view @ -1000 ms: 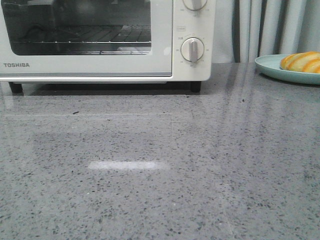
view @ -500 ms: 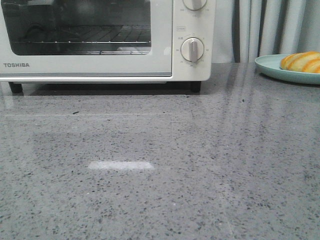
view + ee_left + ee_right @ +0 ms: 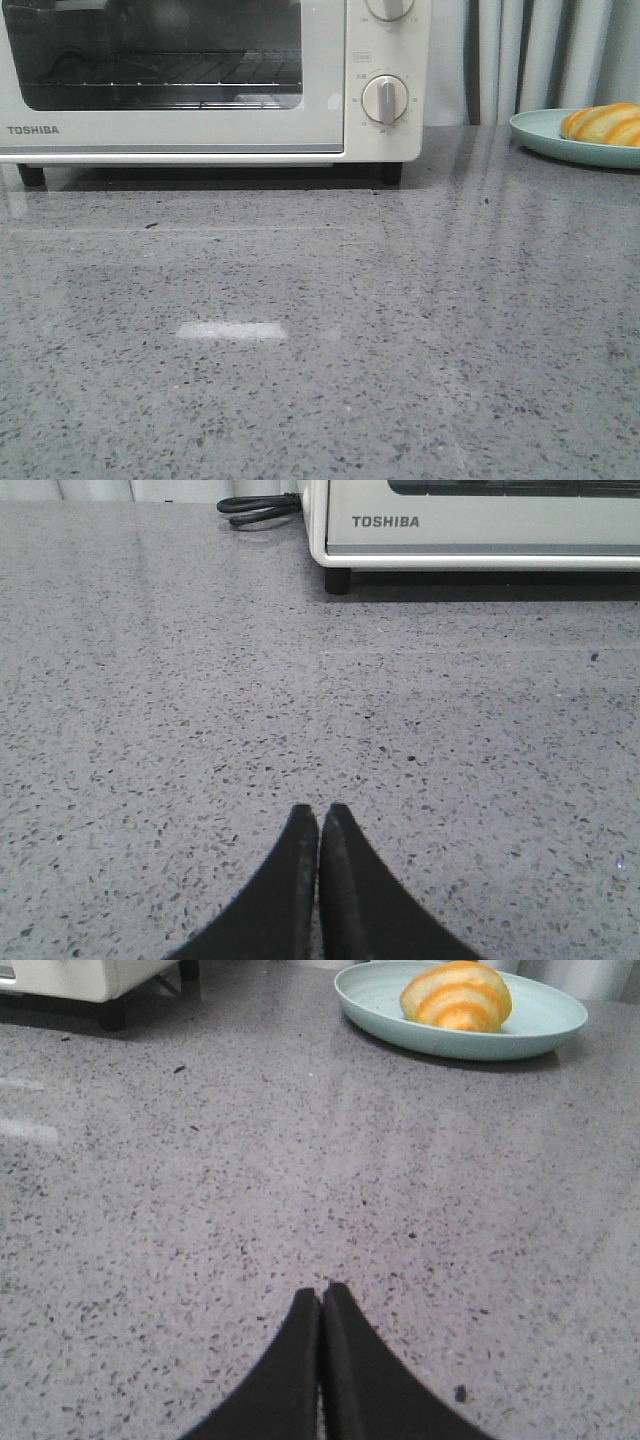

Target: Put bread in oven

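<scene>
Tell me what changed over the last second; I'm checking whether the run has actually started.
Almost nothing. Only the bright reflection on the counter has shortened from its right end. The oven is shut as before, the bread lies on its plate as before, and nothing was grasped or released. Both pincers, left and right, are closed and empty.

Speckled grey countertop (image 3: 400,330), pale curtains (image 3: 540,55) behind.

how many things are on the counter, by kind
oven: 1
plate: 1
bread: 1
power cord: 1
total: 4
</scene>
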